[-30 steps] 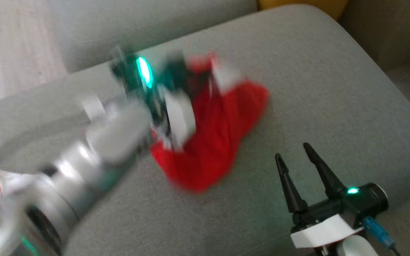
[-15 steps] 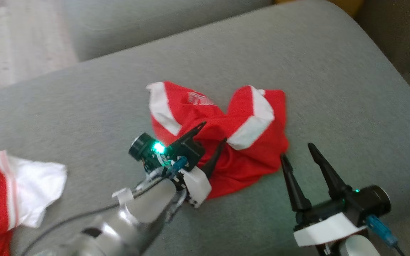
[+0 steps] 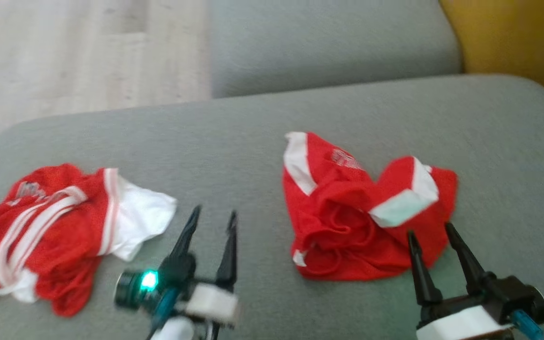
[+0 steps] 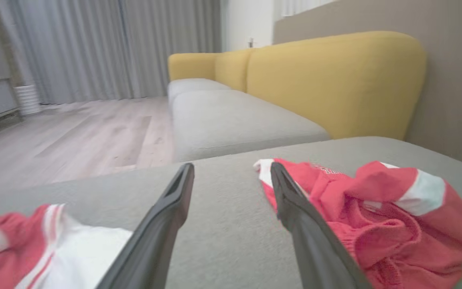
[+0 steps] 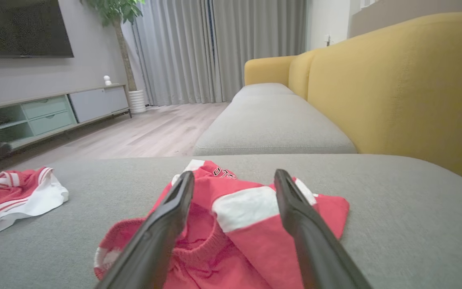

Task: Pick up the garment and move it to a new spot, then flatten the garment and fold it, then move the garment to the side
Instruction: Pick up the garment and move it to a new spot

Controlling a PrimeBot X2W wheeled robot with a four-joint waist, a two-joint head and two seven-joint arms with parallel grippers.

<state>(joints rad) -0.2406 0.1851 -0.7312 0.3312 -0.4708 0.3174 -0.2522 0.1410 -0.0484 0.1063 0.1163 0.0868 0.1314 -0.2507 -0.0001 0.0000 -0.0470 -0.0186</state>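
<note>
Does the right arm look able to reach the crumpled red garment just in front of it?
Probably yes. The right gripper is open, its fingertips right at the near edge of the red garment, with nothing lying between them.

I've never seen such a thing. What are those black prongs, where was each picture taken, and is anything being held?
It is a two-armed robot; the black prongs are its claws. One picture looks down from a camera on its head: left claw at lower left, right claw at lower right. The other two come from wrist cameras looking along each claw's fingers. On the grey sofa cushion lie a crumpled red garment with white bands, by the right claw, and another red-and-white garment further left. Both claws are open, holding nothing.
</note>
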